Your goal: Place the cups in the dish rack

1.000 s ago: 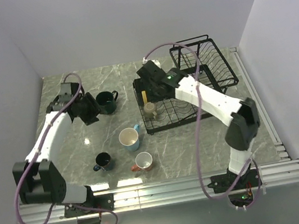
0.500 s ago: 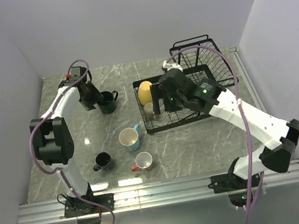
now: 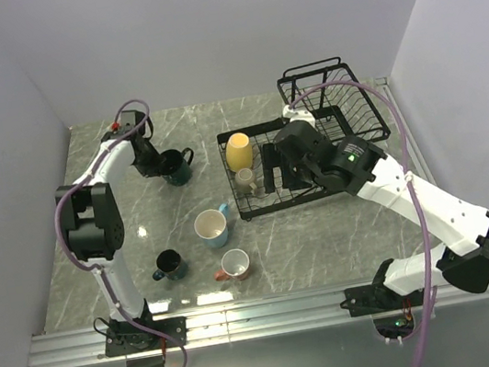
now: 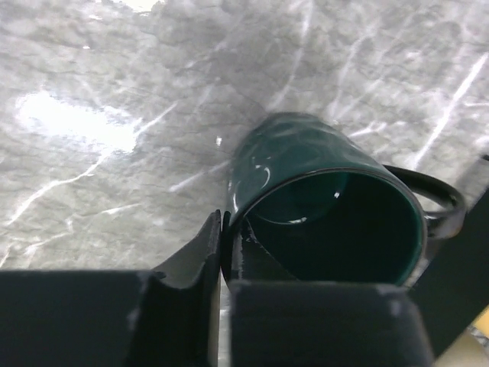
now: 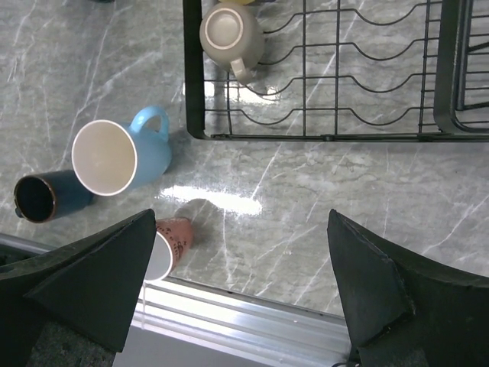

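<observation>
Dish rack [image 3: 314,149] under and beyond right pincer [image 3: 279,167]; yellow mug [image 3: 238,151] and olive-tan mug [image 3: 245,180] already on lower tray, just left of it. Right pincer spread wide, empty, over tray's near part; in wrist view, fingers [image 5: 84,287] framing bare counter [image 5: 306,199].

Light blue mug [image 3: 212,228], navy mug [image 3: 168,264] and pink mug [image 3: 235,264] loose on counter, nearer than right pincer and to its left, well apart from both arms' pincers.

Left pincer [image 3: 151,168] at dark green mug [image 3: 175,166]. Wrist view: mug [image 4: 328,199] upright, mouth up, handle off right. Fingers [image 4: 200,260] pinched on near rim wall, one outside, one inside. Left arm plainly nearer. Judged: lift next, rack well to the right.
</observation>
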Action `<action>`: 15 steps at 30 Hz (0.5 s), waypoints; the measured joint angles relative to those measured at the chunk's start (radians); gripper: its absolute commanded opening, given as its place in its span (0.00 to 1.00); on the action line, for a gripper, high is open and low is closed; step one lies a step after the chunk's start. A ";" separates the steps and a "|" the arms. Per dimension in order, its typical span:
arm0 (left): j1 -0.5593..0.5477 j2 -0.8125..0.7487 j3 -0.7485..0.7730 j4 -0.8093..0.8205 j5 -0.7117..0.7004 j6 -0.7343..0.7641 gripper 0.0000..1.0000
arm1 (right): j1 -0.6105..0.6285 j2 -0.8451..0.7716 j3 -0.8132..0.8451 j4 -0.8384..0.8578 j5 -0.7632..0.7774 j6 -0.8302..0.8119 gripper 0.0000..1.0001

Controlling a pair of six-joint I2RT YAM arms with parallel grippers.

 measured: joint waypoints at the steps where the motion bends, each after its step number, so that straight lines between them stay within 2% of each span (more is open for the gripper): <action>1: 0.002 0.000 -0.002 0.006 0.007 0.003 0.00 | 0.000 -0.004 -0.003 -0.001 0.000 0.003 1.00; 5: 0.005 -0.003 -0.008 0.023 0.035 0.018 0.00 | 0.000 -0.011 -0.008 -0.006 0.000 0.010 1.00; 7: 0.014 -0.016 -0.037 0.058 0.092 0.020 0.00 | 0.000 -0.015 -0.008 -0.006 -0.001 0.009 1.00; 15: 0.063 -0.163 -0.225 0.203 0.480 -0.047 0.00 | -0.004 -0.082 -0.003 0.091 -0.110 -0.051 1.00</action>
